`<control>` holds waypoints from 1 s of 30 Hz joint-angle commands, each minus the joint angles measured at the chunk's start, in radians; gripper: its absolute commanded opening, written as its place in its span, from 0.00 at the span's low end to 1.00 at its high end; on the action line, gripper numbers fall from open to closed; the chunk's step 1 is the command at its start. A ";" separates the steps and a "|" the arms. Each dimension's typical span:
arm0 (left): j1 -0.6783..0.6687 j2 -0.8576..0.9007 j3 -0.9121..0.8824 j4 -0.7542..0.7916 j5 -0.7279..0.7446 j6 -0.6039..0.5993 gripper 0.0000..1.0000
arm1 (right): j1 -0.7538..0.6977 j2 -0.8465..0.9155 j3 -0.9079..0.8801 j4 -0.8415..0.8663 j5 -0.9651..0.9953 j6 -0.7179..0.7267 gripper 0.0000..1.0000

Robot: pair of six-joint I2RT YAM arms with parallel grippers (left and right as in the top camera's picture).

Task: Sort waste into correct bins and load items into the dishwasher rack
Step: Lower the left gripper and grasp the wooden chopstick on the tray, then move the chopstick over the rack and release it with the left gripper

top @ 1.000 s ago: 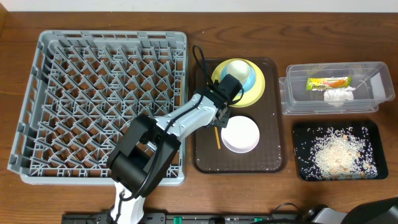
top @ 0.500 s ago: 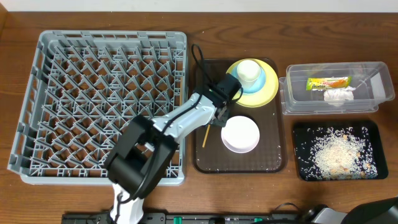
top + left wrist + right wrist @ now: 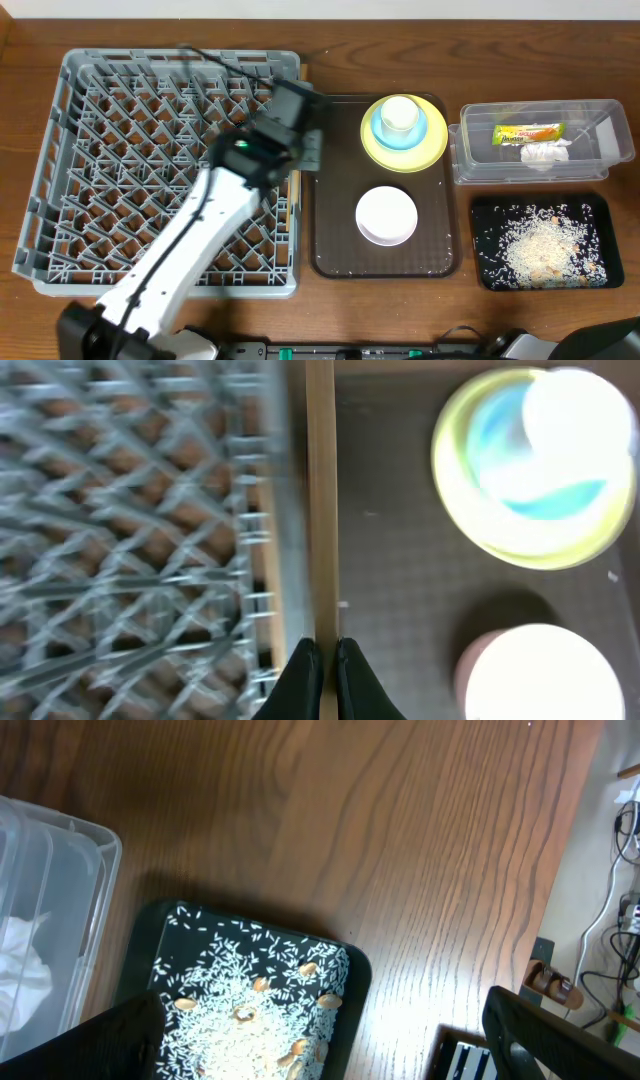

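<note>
Swinging off the brown tray (image 3: pixel 335 200), the left end effector (image 3: pixel 322 660) had carried a chopstick (image 3: pixel 320 510) toward 9 o'clock, to the 3 o'clock edge of the dishwasher rack (image 3: pixel 180 60), its fingers pinched shut on it. The right end effector (image 3: pixel 330 1045) hung wide open over the black tray (image 3: pixel 145 960) of rice scraps (image 3: pixel 250 990), at 4 o'clock on the table (image 3: pixel 400 310).

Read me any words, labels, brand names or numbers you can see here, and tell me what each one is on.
On the snack wrapper in the clear plastic tub: orange print, too small and blurred to read.
No other writing, numbers or signs are visible in any view.
</note>
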 commanded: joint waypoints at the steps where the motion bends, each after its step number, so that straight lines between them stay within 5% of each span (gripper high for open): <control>1: 0.052 0.006 0.002 -0.041 -0.020 -0.009 0.06 | -0.007 -0.006 -0.001 -0.001 0.008 0.021 0.99; 13: 0.064 0.119 -0.055 -0.070 -0.005 -0.009 0.08 | -0.007 -0.006 -0.001 -0.001 0.008 0.021 0.99; 14: 0.064 0.125 -0.056 -0.070 -0.005 -0.008 0.14 | -0.007 -0.006 -0.001 -0.001 0.008 0.021 0.99; 16: 0.064 0.135 -0.056 -0.071 -0.005 -0.008 0.49 | -0.007 -0.006 -0.001 -0.001 0.008 0.021 0.99; 17: 0.064 0.136 -0.056 -0.071 -0.005 -0.008 0.54 | -0.007 -0.006 -0.001 -0.001 0.008 0.021 0.99; 25: 0.063 0.093 -0.043 -0.067 0.032 -0.009 0.54 | -0.007 -0.006 -0.001 -0.001 0.008 0.021 0.99; 30: 0.058 0.064 -0.043 -0.072 0.312 -0.009 0.49 | -0.007 -0.006 -0.001 -0.001 0.008 0.021 0.99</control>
